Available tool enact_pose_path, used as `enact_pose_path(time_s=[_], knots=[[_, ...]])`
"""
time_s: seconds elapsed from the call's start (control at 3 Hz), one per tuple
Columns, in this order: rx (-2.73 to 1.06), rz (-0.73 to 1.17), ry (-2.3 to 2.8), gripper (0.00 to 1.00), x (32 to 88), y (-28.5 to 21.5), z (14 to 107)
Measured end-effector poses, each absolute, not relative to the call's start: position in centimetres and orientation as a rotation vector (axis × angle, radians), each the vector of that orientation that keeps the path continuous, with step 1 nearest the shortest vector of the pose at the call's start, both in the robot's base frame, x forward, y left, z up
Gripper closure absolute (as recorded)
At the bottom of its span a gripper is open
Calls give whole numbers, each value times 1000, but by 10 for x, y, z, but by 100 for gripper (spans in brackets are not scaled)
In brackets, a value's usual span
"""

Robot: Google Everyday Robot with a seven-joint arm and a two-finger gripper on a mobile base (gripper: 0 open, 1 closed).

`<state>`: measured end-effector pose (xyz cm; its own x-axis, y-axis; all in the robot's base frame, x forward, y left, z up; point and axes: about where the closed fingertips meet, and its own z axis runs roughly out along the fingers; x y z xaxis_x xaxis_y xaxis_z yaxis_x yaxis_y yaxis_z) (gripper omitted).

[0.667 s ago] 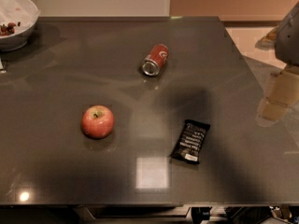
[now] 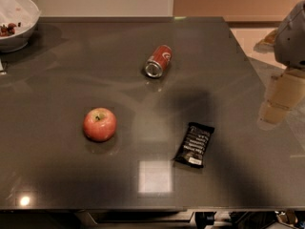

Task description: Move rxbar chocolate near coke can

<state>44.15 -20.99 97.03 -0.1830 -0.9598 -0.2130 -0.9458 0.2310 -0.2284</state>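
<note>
One rxbar chocolate (image 2: 193, 145): black wrapper, white lettering, small white label at its near end, lying flat front-right on the dark table (image 2: 57, 175). One red apple (image 2: 99, 124) to its left. One gripper (image 2: 279, 101) at the right edge; can't tell whether open or closed. One coke can (image 2: 158, 61) on its side farther back, well apart from the bar. One white bowl (image 2: 16, 23) in the far-left corner.

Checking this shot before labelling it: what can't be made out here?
Camera view:
- The gripper, at the right edge of the table: its arm is cut off by the frame.
- The bowl, top left: cut by the left edge; contents too small to name.
- The chocolate bar: lettering too small to read.
- The can, lying on its side: far end hidden by its own body.
</note>
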Motion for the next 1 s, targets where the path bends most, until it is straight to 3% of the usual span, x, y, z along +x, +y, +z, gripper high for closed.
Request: enact_pose_path(time_s=[1.0], knots=[[-2161, 276, 1821, 0, 441, -143, 890]])
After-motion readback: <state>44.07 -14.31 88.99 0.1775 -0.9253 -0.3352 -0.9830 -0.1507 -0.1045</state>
